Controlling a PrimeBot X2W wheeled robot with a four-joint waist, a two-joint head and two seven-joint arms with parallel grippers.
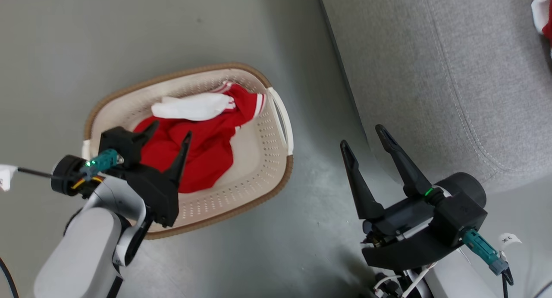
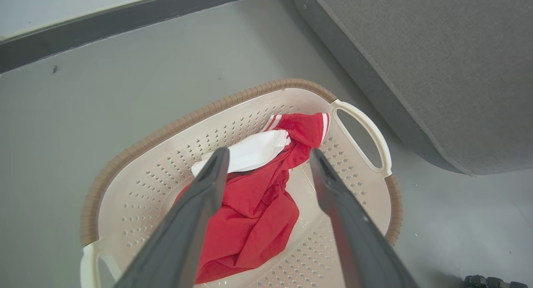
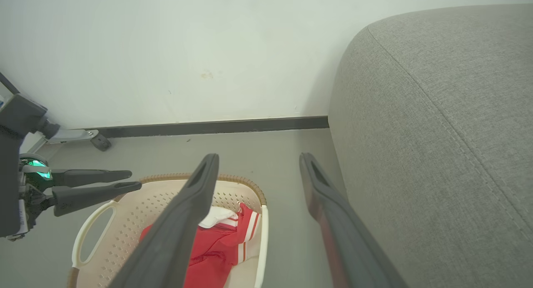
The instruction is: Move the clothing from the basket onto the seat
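Open-topped basket (image 1: 267, 160) with clothing (image 1: 207, 147) low inside; bare floor strip (image 1: 323, 130) between basket and seat (image 1: 431, 73).

Right tag (image 1: 509, 240): small white paper flag beside the teal plug (image 1: 479, 245) on the right arm. It bears two small dark marks, the first perhaps a 3, the second too small to tell.
Left tag (image 1: 6, 177): white paper flag on the thin dark cable (image 1: 34, 173) of the left arm, cut by the picture's edge. Any writing on it is too blurred to read.
Other readable text: none.
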